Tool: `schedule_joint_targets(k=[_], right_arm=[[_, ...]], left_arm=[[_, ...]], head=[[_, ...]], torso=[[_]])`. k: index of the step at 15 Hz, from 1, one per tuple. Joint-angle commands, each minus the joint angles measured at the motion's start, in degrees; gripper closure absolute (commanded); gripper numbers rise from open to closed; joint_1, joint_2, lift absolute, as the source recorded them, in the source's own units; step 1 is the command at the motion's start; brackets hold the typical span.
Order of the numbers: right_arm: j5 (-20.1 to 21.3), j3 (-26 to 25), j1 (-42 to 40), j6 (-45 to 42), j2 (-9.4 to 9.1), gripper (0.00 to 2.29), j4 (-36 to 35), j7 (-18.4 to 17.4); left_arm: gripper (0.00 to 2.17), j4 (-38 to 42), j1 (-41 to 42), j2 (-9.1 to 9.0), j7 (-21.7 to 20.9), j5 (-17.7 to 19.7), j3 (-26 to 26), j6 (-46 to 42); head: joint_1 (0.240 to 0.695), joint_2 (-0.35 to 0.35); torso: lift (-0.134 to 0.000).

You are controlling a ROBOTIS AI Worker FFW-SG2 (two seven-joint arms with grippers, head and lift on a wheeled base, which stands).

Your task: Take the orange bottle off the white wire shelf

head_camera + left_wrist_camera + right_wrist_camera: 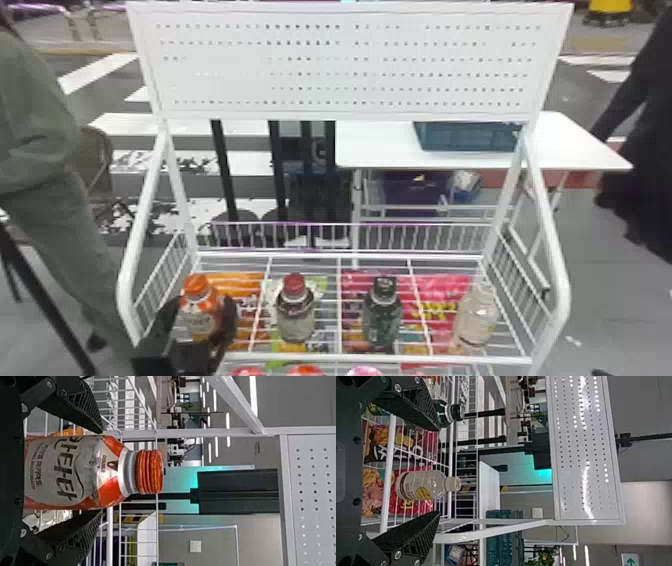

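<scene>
Fingers of the left gripper [100, 471] are spread around the orange bottle [201, 311] at nine o'clock on the white wire shelf [380, 358], so grabbing seems the step now, and next they should squeeze and lift, while the right gripper [440, 471] is open and empty.

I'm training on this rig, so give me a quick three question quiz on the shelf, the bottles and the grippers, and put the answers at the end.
1. Multiple choice: which has its fingers on either side of the orange bottle?
a) right gripper
b) left gripper
c) both
2. True or false: the red-capped bottle stands between the orange bottle and the black-capped bottle.
3. Fill in the blank: behind the shelf, the crate rests on a white ____.

Key: 1 b; 2 true; 3 table
</scene>
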State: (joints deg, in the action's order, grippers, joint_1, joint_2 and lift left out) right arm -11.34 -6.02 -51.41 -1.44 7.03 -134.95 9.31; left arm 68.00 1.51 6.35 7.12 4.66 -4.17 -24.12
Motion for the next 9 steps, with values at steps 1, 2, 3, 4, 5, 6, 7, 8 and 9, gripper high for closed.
schedule_joint_targets(k=[1, 2, 3, 4, 5, 6, 7, 8, 9], right_arm=[[0.0, 0.0, -0.1, 0.0, 0.00, 0.15, -0.1, 0.0], [0.2, 0.0, -0.2, 0.0, 0.09, 0.15, -0.1, 0.0], [0.2, 0.0, -0.2, 0.0, 0.00, 0.15, -0.1, 0.0], [0.2, 0.0, -0.2, 0.0, 0.09, 0.15, -0.1, 0.0], [0.2, 0.0, -0.2, 0.0, 0.18, 0.15, -0.1, 0.0], [0.2, 0.1, -0.1, 0.0, 0.18, 0.15, -0.1, 0.0], [0.2, 0.1, -0.1, 0.0, 0.18, 0.15, -0.1, 0.0], [0.2, 0.2, 0.1, 0.0, 0.26, 0.15, 0.1, 0.0], [0.2, 0.3, 0.3, 0.0, 0.26, 0.15, 0.3, 0.0]], left_arm=[[0.54, -0.1, -0.1, 0.15, 0.0, 0.1, 0.3, 0.0], [0.69, 0.0, 0.1, 0.15, 0.1, 0.2, 0.4, 0.0], [0.70, 0.3, 0.3, 0.15, 0.1, 0.1, 0.4, 0.0], [0.70, 0.6, 0.6, 0.06, 0.1, 0.0, 0.4, 0.2], [0.70, 1.6, 1.5, 0.15, 0.2, 0.0, 0.4, 0.5], [0.70, 4.2, 2.9, 0.15, 0.2, 0.0, 0.3, 1.6], [0.70, 7.6, 4.4, 0.15, 0.2, -0.3, 0.4, 3.5], [0.70, 12.2, 6.6, 0.24, 0.2, -0.4, 0.5, 5.8], [0.70, 18.0, 9.1, 0.24, 0.2, -0.4, 0.6, 9.5]], head=[[0.499, 0.000], [0.499, 0.000], [0.499, 0.000], [0.499, 0.000], [0.499, 0.000], [0.499, 0.000], [0.499, 0.000], [0.499, 0.000], [0.499, 0.000]], torso=[[0.000], [0.000], [0.000], [0.000], [0.000], [0.000], [0.000], [0.000], [0.000]])
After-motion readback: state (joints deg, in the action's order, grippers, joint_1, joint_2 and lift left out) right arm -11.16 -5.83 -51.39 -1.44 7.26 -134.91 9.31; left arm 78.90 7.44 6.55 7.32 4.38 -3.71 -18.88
